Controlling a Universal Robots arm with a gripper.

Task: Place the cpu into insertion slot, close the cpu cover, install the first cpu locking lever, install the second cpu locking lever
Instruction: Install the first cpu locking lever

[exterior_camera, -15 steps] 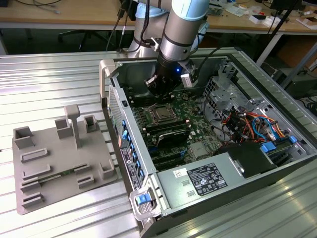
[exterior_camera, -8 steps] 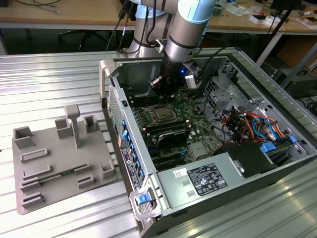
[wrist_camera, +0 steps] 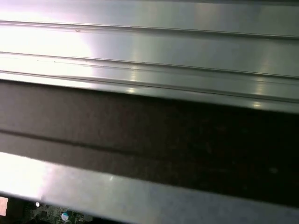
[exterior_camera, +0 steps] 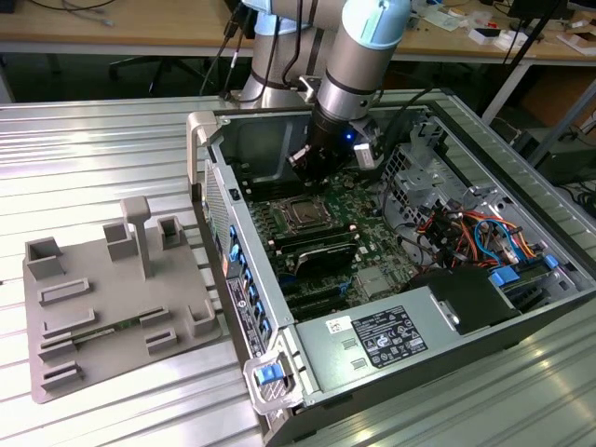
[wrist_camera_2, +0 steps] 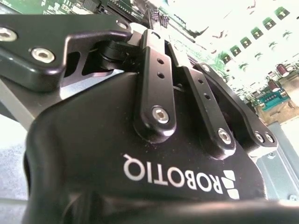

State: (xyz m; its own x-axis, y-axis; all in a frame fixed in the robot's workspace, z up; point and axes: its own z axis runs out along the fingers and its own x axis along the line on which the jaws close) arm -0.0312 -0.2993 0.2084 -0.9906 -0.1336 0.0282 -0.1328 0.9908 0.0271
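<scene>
Here, black two-finger gripper point(exterior_camera: 312, 166) hangs inside open grey computer case point(exterior_camera: 521, 168), above green motherboard point(exterior_camera: 372, 209). Small square silver-rimmed insertion slot point(exterior_camera: 303, 215) lies just beside gripper, toward case front. Finger opening: shut. Any hold: cannot tell.

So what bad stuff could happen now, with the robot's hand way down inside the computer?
The gripper hangs just behind the insertion slot, so a slightly off move might scrape the socket. The case wall stands close beside the arm, which could bump it. Loose coloured cables lie on the exterior view's right and might snag if the arm swings that way.
</scene>
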